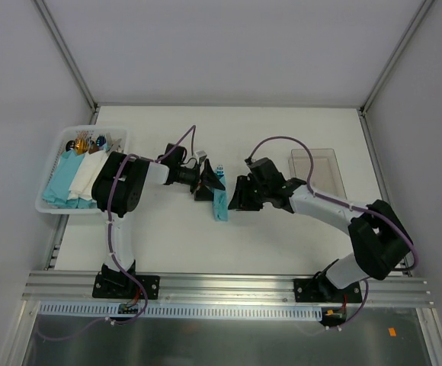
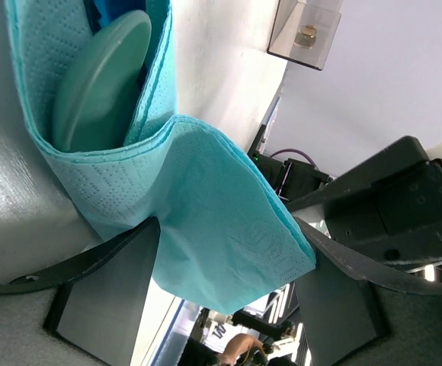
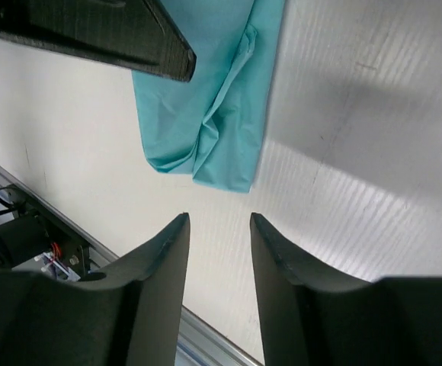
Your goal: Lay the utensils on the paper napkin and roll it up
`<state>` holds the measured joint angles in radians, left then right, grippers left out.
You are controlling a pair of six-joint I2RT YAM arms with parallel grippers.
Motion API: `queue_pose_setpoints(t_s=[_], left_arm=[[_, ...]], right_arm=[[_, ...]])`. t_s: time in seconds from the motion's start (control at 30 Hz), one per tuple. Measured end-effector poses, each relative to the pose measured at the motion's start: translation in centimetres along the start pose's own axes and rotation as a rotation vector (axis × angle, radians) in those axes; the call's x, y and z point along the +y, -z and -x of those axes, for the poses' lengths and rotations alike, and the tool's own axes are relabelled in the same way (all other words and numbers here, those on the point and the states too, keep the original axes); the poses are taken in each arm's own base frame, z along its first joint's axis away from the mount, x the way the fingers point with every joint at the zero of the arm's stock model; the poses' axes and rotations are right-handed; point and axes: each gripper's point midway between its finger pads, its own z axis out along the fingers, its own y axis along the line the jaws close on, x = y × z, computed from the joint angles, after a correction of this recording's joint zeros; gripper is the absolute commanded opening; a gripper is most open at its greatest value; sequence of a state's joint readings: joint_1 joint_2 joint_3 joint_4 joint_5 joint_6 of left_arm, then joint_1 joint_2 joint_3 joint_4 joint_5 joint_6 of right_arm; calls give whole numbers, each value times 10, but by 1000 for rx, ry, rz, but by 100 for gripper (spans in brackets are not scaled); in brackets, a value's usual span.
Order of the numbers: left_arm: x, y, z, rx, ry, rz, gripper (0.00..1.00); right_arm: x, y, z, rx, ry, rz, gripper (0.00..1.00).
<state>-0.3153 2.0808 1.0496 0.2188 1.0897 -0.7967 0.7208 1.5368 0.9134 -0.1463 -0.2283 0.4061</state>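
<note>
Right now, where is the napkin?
In the top view, the rolled napkin lies in the middle of the table, between the left gripper and the right gripper.

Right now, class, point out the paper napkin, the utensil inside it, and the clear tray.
paper napkin [image 1: 220, 204], top view, lower end.
utensil [image 2: 99, 80], left wrist view, rounded head.
clear tray [image 1: 320, 166], top view, bare middle.

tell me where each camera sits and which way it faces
top external: above and behind the arms, facing down on the table; both arms show, left end effector and right end effector flanking the napkin
left wrist: on that wrist, facing along its open fingers at the napkin folded round a utensil
right wrist: on that wrist, facing down past its open fingers at the table
shared: all three show the napkin
</note>
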Motion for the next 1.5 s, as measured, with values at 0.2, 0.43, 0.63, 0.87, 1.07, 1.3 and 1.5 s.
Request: queue_pose_setpoints(t_s=[0.2, 0.43, 0.63, 0.87, 1.07, 1.3, 1.5], left_arm=[[0, 0, 1, -1, 2, 3, 72], [0, 0, 2, -5, 7, 9, 73], [-1, -1, 3, -6, 17, 22, 74], [-1, -1, 3, -7, 20, 26, 75], [-2, -1, 4, -8, 26, 32, 75], [-2, -1, 4, -8, 27, 34, 75], [-2, -2, 4, -7, 29, 37, 76]], right_arm=[[-8, 4, -11, -40, -95, -25, 48], [10, -4, -16, -127, -78, -53, 28], [56, -6, 13, -204, 3, 12, 1], [128, -19, 51, -281, 138, 36, 0], [114, -46, 50, -269, 192, -87, 0], [71, -53, 41, -253, 229, -249, 0], [50, -54, 39, -257, 256, -333, 0]])
